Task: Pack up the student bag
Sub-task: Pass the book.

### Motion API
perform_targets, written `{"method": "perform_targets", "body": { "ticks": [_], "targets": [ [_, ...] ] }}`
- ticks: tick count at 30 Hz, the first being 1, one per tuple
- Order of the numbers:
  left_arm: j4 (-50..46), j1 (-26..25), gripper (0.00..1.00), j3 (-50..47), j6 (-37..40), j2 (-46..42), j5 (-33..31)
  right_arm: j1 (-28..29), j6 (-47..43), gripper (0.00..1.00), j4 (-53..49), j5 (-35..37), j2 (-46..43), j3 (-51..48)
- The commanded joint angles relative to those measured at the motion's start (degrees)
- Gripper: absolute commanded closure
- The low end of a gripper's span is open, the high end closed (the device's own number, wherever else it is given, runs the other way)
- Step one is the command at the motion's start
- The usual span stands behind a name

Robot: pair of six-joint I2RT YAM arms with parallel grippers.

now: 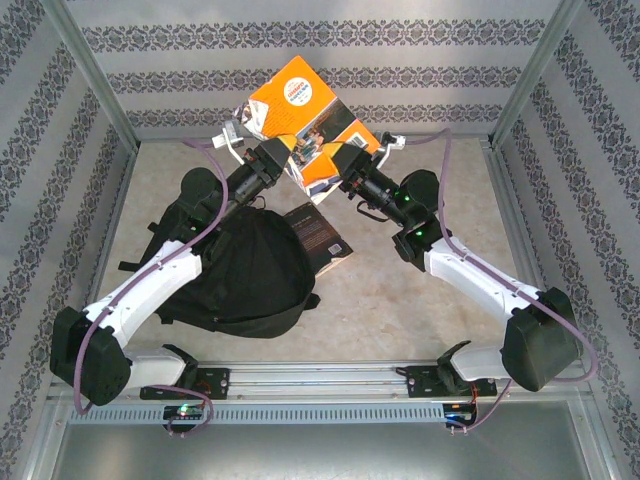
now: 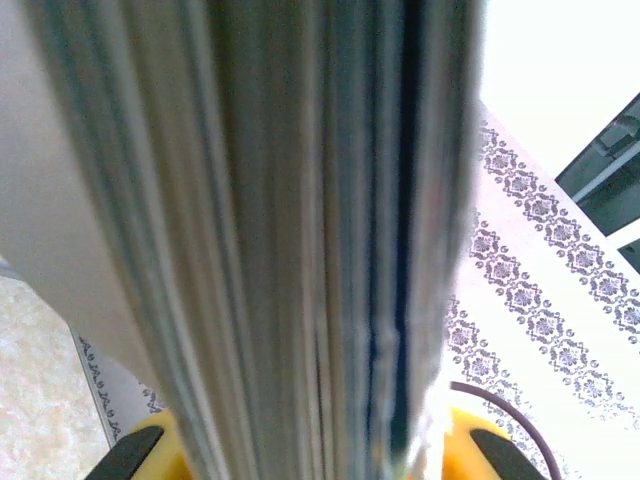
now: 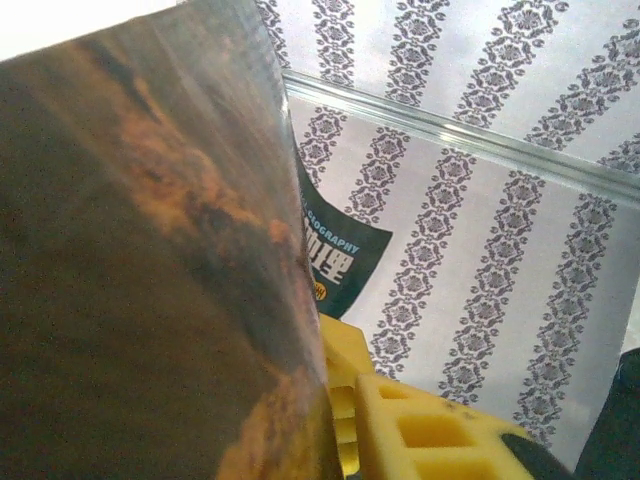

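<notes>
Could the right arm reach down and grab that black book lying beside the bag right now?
Probably not yet: the black book lies in the open, nothing over it, but the right gripper seems clamped on the orange book held aloft.

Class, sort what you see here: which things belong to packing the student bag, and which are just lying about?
In the job: student bag; orange book, held aloft by the left hand and right hand.
Lying about: black-covered book, flat on the table beside the bag, untouched, perhaps next to pack.
</notes>
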Motion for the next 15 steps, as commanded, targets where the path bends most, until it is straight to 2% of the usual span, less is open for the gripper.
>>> {"method": "perform_targets", "body": {
  "ticks": [1, 2, 3, 7, 9, 11, 15],
  "targets": [
    [5.1, -1.1, 1.0, 0.2, 2.0, -1.2, -1.1, 0.9, -2.5, 0.89, 1.7, 2.3, -1.5, -1.3],
    [4.4, -1.0, 1.0, 0.0, 2.2, -1.5, -1.2, 0.8, -2.8, 0.96, 1.4, 2.3, -1.8, -1.5],
    [3.2, -1.0, 0.94, -0.2, 2.5, -1.9, -1.3, 0.5, -3.1, 1.0, 1.3, 2.2, -2.2, -1.6],
    [-6.1, -0.9, 0.71, -0.4, 6.8, -5.1, -1.3, -2.7, -3.7, 1.0, -0.9, 0.2, -4.8, -3.8],
    [-16.3, -0.9, 0.6, 0.1, 11.1, -7.9, -2.1, -5.6, -4.6, 1.0, -4.0, -3.2, -6.6, -5.2],
    [-26.5, -0.9, 0.54, 1.1, 15.5, -10.2, -2.5, -7.9, -6.6, 1.0, -10.2, -5.3, -9.1, -6.3],
    [-49.3, -1.1, 0.5, 4.8, 23.4, -12.0, -3.4, -9.8, -15.9, 1.0, -28.2, -7.1, -14.2, -6.6]
  ]
}}
